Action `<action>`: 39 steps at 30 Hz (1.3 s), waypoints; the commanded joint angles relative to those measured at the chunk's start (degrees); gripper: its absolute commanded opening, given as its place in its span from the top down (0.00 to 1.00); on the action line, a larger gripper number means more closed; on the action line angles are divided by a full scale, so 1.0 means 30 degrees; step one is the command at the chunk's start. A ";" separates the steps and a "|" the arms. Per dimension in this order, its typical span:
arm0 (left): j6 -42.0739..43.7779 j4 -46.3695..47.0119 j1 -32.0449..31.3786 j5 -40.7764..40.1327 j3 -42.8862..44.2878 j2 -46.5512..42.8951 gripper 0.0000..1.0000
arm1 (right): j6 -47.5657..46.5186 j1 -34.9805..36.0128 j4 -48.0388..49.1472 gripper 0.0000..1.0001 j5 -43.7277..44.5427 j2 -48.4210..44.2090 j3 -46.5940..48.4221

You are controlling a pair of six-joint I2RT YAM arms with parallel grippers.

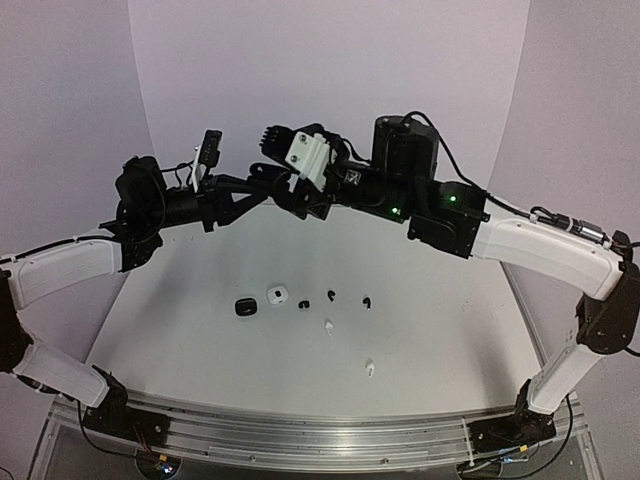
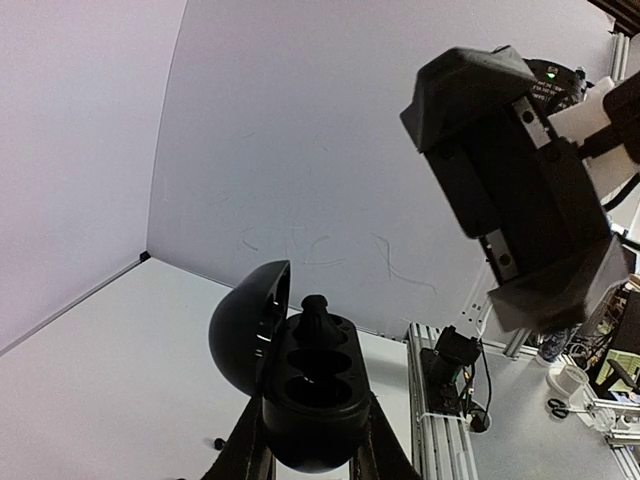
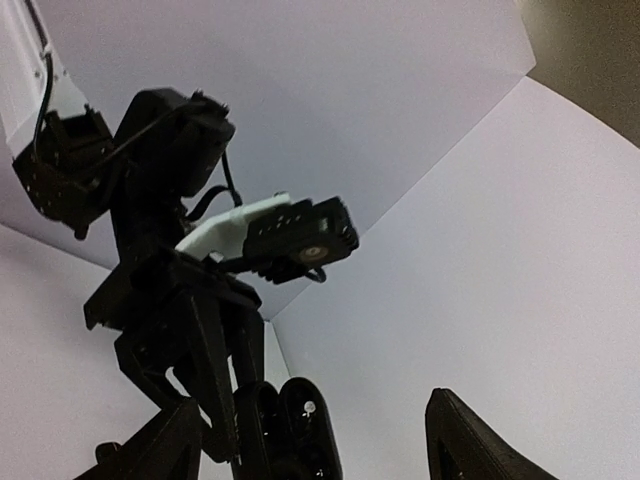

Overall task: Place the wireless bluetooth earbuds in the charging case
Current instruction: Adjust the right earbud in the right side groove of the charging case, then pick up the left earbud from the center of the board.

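Held high over the far half of the worktop (image 1: 180, 330), the left tool (image 2: 310, 452) is clamped on an open black case (image 2: 310, 395) with one black earbud (image 2: 315, 312) standing in one of its sockets. The right tool (image 2: 520, 188) faces it with fingers wide apart. Three black earbuds (image 1: 331, 295) lie in a row mid-worktop beside a second black case (image 1: 245, 307) and a white case (image 1: 277, 294), and two white earbuds (image 1: 328, 325) lie closer to the near edge.

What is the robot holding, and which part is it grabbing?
The left tool pinches the open black case by the sides of its base. The right tool holds nothing.
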 commanded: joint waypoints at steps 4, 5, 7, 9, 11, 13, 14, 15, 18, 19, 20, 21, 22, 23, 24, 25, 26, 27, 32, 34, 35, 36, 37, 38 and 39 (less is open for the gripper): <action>-0.1167 0.0091 0.1497 -0.1381 -0.0137 -0.0629 1.00 | 1.0264 -0.3236 0.0239 0.18 -0.1540 -0.0577 0.2830; -0.1379 0.0026 0.1769 -0.1683 -0.0183 -0.0656 1.00 | 1.1758 -0.4260 0.0066 0.17 -0.2157 -0.0599 0.2713; -0.1296 -0.0177 0.2310 -0.2128 -0.0248 -0.0801 1.00 | 1.3622 -0.5816 -0.0821 0.17 -0.2278 -0.0237 0.2520; -0.0816 -0.0643 0.2596 -0.2512 -0.0294 -0.1040 1.00 | 1.5385 -0.6736 -0.2291 0.15 -0.2928 0.0639 0.2897; -0.0443 -0.1194 0.2811 -0.2833 -0.0317 -0.1218 1.00 | 1.6969 -0.7408 -0.3682 0.14 -0.3891 0.1758 0.3393; -0.0116 -0.1612 0.2987 -0.3088 -0.0441 -0.1446 1.00 | 1.8162 -0.7919 -0.4499 0.17 -0.4581 0.3026 0.3800; -0.0017 -0.1773 0.3049 -0.3220 -0.0532 -0.1565 1.00 | 1.8595 -0.7971 -0.4949 0.22 -0.4554 0.3718 0.4050; 0.0065 -0.1874 0.3102 -0.3340 -0.0628 -0.1665 1.00 | 1.8955 -0.7978 -0.5484 0.27 -0.4507 0.4393 0.4380; 0.0287 -0.2003 0.3170 -0.3593 -0.0809 -0.1911 1.00 | 2.0980 -0.7942 -0.6986 0.45 -0.4579 0.6583 0.5535; 0.0341 -0.2042 0.3185 -0.3664 -0.0832 -0.1996 1.00 | 2.1790 -0.7830 -0.7313 0.47 -0.4584 0.7162 0.5735; 0.0409 -0.2106 0.3211 -0.3718 -0.0837 -0.2052 1.00 | 2.2272 -0.7611 -0.7554 0.47 -0.4262 0.7616 0.5846; 0.0486 -0.2183 0.3230 -0.3757 -0.0838 -0.2108 1.00 | 2.2579 -0.7334 -0.7734 0.47 -0.3816 0.8070 0.5877; 0.0562 -0.2239 0.3248 -0.3791 -0.0871 -0.2168 1.00 | 2.2588 -0.6983 -0.7837 0.46 -0.3303 0.8463 0.5830; 0.0663 -0.2281 0.3263 -0.3809 -0.0909 -0.2223 1.00 | 2.2492 -0.6572 -0.7983 0.44 -0.2782 0.8924 0.5805; 0.0815 -0.2306 0.3281 -0.3796 -0.0940 -0.2272 1.00 | 2.2476 -0.6302 -0.8273 0.42 -0.2331 0.9385 0.5888; 0.1003 -0.2326 0.3292 -0.3766 -0.0992 -0.2319 1.00 | 2.2568 -0.6090 -0.8585 0.41 -0.1936 0.9819 0.5960; 0.1245 -0.2313 0.3293 -0.3707 -0.1072 -0.2379 1.00 | 2.2824 -0.5991 -0.8898 0.41 -0.1649 1.0220 0.6002; 0.1533 -0.2219 0.3292 -0.3639 -0.1190 -0.2483 1.00 | 2.3082 -0.5946 -0.9090 0.41 -0.1462 1.0594 0.6004; 0.3236 -0.0657 0.3293 -0.3198 -0.2515 -0.3180 1.00 | 2.3326 -0.5401 -0.9627 0.46 -0.0383 1.2072 0.6209; 0.3543 -0.0152 0.3292 -0.2860 -0.2847 -0.3264 1.00 | 2.3295 -0.5225 -0.9940 0.48 -0.0303 1.2579 0.6448; 0.3621 0.0141 0.3293 -0.2674 -0.2983 -0.3292 1.00 | 2.3295 -0.5150 -1.0171 0.49 -0.0254 1.2806 0.6571; 0.3688 0.0417 0.3293 -0.2512 -0.3152 -0.3359 1.00 | 2.3297 -0.5096 -1.0425 0.50 -0.0225 1.2994 0.6671; 0.3753 0.0714 0.3293 -0.2338 -0.3361 -0.3428 1.00 | 2.3324 -0.5039 -1.0698 0.50 -0.0171 1.3160 0.6766; 0.3878 0.1041 0.3294 -0.2156 -0.3512 -0.3484 1.00 | 2.3317 -0.4945 -1.0961 0.51 -0.0093 1.3284 0.6796; 0.4043 0.1322 0.3297 -0.1891 -0.3699 -0.3571 1.00 | 2.3258 -0.4861 -1.1172 0.51 0.0005 1.3345 0.6781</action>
